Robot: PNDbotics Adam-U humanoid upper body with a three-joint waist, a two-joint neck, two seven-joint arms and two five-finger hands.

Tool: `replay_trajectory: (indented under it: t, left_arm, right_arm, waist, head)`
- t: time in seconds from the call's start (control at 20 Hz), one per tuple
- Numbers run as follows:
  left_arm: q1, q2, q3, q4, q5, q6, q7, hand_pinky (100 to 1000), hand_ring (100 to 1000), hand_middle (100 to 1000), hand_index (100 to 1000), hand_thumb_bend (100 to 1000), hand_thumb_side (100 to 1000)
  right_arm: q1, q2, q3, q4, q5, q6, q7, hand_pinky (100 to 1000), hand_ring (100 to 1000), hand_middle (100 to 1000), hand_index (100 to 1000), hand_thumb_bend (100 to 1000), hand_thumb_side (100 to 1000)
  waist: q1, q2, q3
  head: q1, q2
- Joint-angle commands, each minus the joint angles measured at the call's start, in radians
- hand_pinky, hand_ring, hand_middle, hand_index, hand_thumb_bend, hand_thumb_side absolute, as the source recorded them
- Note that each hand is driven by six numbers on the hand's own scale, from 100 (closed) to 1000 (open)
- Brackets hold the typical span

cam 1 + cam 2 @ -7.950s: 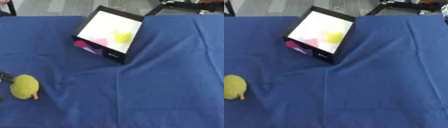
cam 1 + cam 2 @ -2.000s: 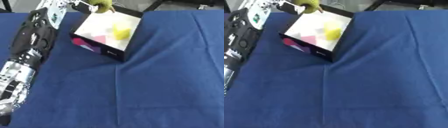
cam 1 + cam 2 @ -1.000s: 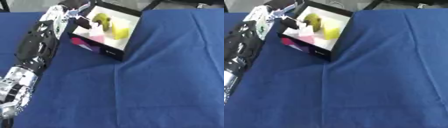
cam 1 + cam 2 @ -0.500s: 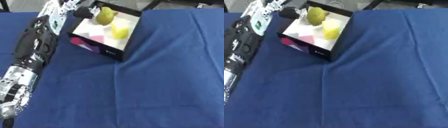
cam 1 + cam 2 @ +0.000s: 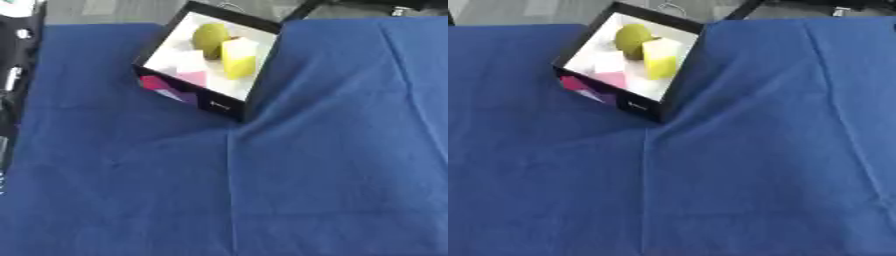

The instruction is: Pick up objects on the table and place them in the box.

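1. We see a blue cloth [image 5: 306, 175] covering the whole table; it runs off the picture at the bottom and both sides, so the table under it is hidden. A crease runs down from the near corner of the box toward the bottom edge.

2. We see part of the robot's left arm [image 5: 13, 65] along the left edge of the left eye view, black with pale patches, cut off by the frame. It does not show in the right eye view. The hand itself is outside both views, so we cannot tell how its fingers are set. The right arm and hand show nowhere.

3. The box [image 5: 677, 75] stands on the cloth in the upper left, turned at an angle, with black walls and a pale inside. Its near outer wall carries pink and purple shapes and a small white mark that we cannot read.

4. A yellow block [image 5: 661, 59] lies inside the box toward its right wall, one face paler than the other.

5. A green, rounded fruit [image 5: 632, 41] rests inside the box, at its far end, touching the yellow block.

6. A pink block with a whitish top lies inside by the near wall.

7. Dark objects [image 5: 394, 6] sit past the far edge of the table, cut off by the top of the frame.
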Motion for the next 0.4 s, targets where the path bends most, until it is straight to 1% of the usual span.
replay_trajectory:
  t: [0.05,0.2,0.3,0.4]
  left_arm:
    - [0.073,0.121,0.03,-0.153,0.174,0.048,0.041,842,768,778,805,100,569]
    - [0.227,0.18,0.067,-0.289,0.291,0.084,0.117,835,763,776,824,100,576]
    - [0.332,0.205,0.096,-0.358,0.333,0.095,0.151,830,757,777,940,100,579]
    - [0.423,0.218,0.124,-0.4,0.36,0.107,0.163,834,758,776,930,100,572]
  right_arm:
    - [-0.006,-0.046,-0.02,-0.026,-0.011,-0.007,-0.016,1000,1000,1000,895,100,470]
    - [0.001,-0.05,-0.027,-0.028,-0.016,-0.011,-0.025,1000,1000,1000,899,100,470]
    - [0.004,-0.049,-0.028,-0.03,-0.019,-0.015,-0.021,1000,1000,1000,906,100,470]
    - [0.007,-0.049,-0.03,-0.031,-0.02,-0.021,-0.01,1000,1000,1000,912,100,470]
  waist:
    - [-0.012,-0.037,0.007]
    - [-0.018,-0.04,0.018]
    - [-0.02,-0.042,0.024]
    - [-0.023,-0.041,0.03]
  head:
    - [-0.023,-0.001]
    - [-0.027,-0.001]
    - [-0.026,-0.001]
    - [-0.025,-0.001]
